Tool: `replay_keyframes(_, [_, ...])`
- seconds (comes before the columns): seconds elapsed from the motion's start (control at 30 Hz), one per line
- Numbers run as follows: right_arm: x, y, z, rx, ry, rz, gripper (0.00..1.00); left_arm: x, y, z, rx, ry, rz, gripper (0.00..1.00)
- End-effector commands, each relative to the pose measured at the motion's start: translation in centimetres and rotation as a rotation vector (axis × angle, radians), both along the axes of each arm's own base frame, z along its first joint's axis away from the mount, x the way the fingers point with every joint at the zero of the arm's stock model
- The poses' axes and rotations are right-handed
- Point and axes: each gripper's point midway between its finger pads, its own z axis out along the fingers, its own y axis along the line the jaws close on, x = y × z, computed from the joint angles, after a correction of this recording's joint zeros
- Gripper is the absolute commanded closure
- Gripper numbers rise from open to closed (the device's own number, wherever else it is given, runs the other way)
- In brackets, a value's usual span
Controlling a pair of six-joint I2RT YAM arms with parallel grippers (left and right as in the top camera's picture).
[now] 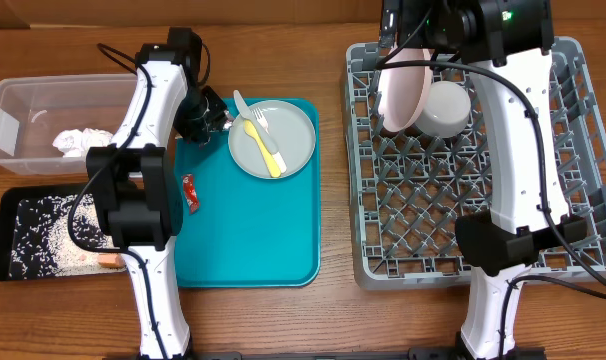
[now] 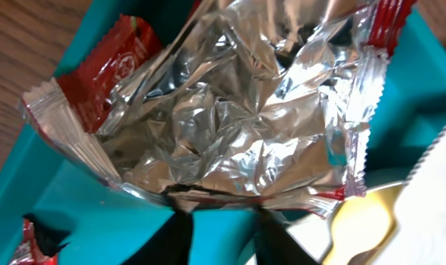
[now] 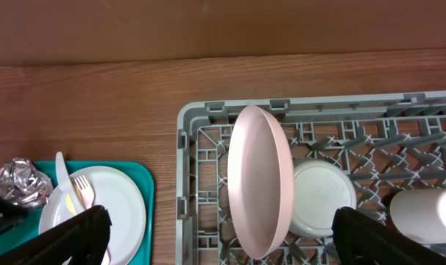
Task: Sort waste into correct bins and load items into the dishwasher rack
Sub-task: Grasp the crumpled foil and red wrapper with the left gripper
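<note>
One crumpled silver foil wrapper (image 2: 230,125) sits at a corner of the teal tray (image 2: 83,221), against the left tool (image 2: 224,221); whether its fingers pinch it, I cannot tell. Likely feather-light and crushable: grip its middle gently.

Bright, even light — soft shadows, close-up blur

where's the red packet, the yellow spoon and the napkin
small red packet (image 1: 190,192), overhead view, middle of the packet
yellow spoon (image 1: 267,154), overhead view, on its handle
crumpled white napkin (image 1: 81,141), overhead view, centre of the wad
</note>
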Motion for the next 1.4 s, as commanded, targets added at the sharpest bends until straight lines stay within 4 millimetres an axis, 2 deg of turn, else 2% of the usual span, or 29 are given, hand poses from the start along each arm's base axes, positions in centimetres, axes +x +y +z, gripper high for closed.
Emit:
replay_keyframes(0.0, [0.2,-0.1,-0.1,-0.009,-0.002,-0.004,0.0,-0.2,0.6,0.1,0.023,0.011,0.009,0.8])
replay_keyframes(0.1, [0.2,-0.1,-0.1,-0.009,-0.002,-0.004,0.0,-0.8,0.6,0.6,0.023,0.03,0.007,0.96])
replay_keyframes(0.2, [0.2,-0.1,-0.1,-0.009,-0.002,-0.004,0.0,-1.2,0.6,2.0,0.024,0.036,-0.011,0.96])
replay_keyframes(0.33, [0.2,-0.1,-0.1,-0.009,-0.002,-0.004,0.0,-1.2,0.7,5.6,0.043,-0.018,-0.014,0.96])
replay_keyframes(0.37, [0.2,-0.1,-0.1,-0.009,-0.002,-0.004,0.0,-1.0,1.0,6.9,0.059,-0.052,-0.008,0.89])
replay_keyframes(0.4, [0.2,-0.1,-0.1,-0.009,-0.002,-0.004,0.0,-0.7,1.2,7.9,0.069,-0.086,0.007,0.67])
replay_keyframes(0.43, [0.2,-0.1,-0.1,-0.009,-0.002,-0.004,0.0,-0.4,1.5,8.7,0.075,-0.115,0.029,0.24])
replay_keyframes(0.47, [0.2,-0.1,-0.1,-0.009,-0.002,-0.004,0.0,0.0,1.8,9.3,0.075,-0.141,0.052,0.0])
replay_keyframes(0.57, [0.2,-0.1,-0.1,-0.009,-0.002,-0.004,0.0,0.4,2.6,9.9,0.045,-0.162,0.179,0.0])
replay_keyframes(0.63, [0.2,-0.1,-0.1,-0.009,-0.002,-0.004,0.0,0.3,2.9,9.1,0.008,-0.129,0.273,0.0])
replay_keyframes(0.7, [0.2,-0.1,-0.1,-0.009,-0.002,-0.004,0.0,0.3,2.8,8.3,-0.012,-0.109,0.295,0.0])
replay_keyframes(0.73, [0.2,-0.1,-0.1,-0.009,-0.002,-0.004,0.0,0.3,2.8,7.2,-0.01,-0.082,0.317,0.0])
replay_keyframes(1.0, [0.2,-0.1,-0.1,-0.009,-0.002,-0.004,0.0,0.5,1.5,3.0,-0.058,0.011,0.38,0.0])
replay_keyframes(1.17, [0.2,-0.1,-0.1,-0.009,-0.002,-0.004,0.0,0.6,0.8,2.2,-0.079,0.026,0.377,0.0])
replay_keyframes(1.37, [0.2,-0.1,-0.1,-0.009,-0.002,-0.004,0.0,0.6,1.1,2.1,-0.032,0.02,0.4,0.03])
